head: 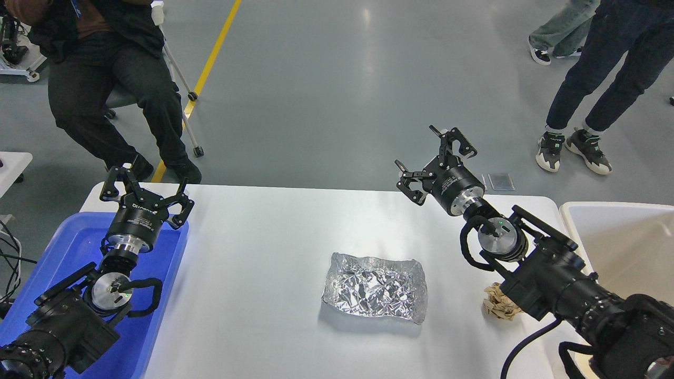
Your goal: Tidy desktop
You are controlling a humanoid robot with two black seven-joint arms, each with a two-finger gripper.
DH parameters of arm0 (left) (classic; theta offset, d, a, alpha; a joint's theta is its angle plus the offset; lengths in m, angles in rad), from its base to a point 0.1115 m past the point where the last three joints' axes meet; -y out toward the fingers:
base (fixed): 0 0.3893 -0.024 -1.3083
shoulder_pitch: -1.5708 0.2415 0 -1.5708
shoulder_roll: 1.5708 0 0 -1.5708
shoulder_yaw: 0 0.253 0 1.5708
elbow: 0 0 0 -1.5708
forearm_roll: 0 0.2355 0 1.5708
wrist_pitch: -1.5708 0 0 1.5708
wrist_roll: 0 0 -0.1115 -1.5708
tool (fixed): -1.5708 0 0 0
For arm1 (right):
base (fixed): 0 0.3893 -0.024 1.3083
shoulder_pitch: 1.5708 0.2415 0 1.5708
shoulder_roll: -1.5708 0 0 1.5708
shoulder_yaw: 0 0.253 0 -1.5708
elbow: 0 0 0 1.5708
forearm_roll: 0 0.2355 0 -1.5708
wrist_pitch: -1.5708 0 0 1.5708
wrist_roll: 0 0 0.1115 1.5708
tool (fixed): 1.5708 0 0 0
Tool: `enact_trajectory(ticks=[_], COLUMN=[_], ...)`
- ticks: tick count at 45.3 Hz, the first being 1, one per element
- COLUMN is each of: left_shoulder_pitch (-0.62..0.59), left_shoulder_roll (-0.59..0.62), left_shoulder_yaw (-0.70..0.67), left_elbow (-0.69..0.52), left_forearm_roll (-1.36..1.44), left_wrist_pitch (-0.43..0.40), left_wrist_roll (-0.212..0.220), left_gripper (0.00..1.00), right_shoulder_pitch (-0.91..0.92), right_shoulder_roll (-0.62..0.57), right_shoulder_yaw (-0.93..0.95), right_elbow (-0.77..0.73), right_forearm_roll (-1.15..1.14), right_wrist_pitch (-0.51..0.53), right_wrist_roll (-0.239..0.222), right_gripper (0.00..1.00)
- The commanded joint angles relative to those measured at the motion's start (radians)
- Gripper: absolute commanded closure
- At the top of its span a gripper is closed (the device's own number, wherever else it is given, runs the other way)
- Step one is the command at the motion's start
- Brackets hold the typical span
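Worktop (253, 263) holds a foil tray (375, 286) and paper wad (499, 302). Our left end effector (145, 190) and right end effector (433, 155) both hover spread, empty.

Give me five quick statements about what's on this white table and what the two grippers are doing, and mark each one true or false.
1. The foil tray lies near the middle of the desktop. True.
2. The left gripper grips the foil tray. False: it is open and empty, above the blue tray.
3. The right gripper is open. True.
4. The crumpled brown paper sits inside the foil tray. False: it lies on the desktop to the tray's right, partly behind the right arm.
5. The cream-white bin stands at the table's left end. False: it is at the right.
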Motion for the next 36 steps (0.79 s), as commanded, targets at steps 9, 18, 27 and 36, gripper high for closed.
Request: enact_trajectory(ticks=[9,18,27,36], left_shoulder_pitch=[-0.002,0.0,-0.002,-0.002], left_shoulder_roll=[0.001,0.001,0.001,0.001], left_shoulder_yaw=[0.004,0.004,0.004,0.004], left_elbow=[0.0,0.0,0.0,0.0], left_forearm_roll=[0.0,0.0,0.0,0.0], left_wrist_pitch=[0.0,0.0,0.0,0.0], left_wrist_roll=[-0.002,-0.002,-0.002,-0.002], left_gripper=[0.0,0.0,0.0,0.0], right_shoulder_pitch=[-0.001,-0.003,-0.004,-0.09], right_shoulder_roll=[-0.001,-0.01,-0.131,-0.327], right_shoulder_yaw=[-0.001,-0.003,-0.004,-0.026], right_elbow=[0.004,0.018,0.064,0.245], right_forearm_roll=[0.0,-0.008,-0.037,-0.037], right_wrist_pitch=[0.003,0.003,0.006,0.004], right_wrist_roll=[0.0,0.0,-0.003,0.014], right_gripper=[0.0,0.0,0.0,0.0])
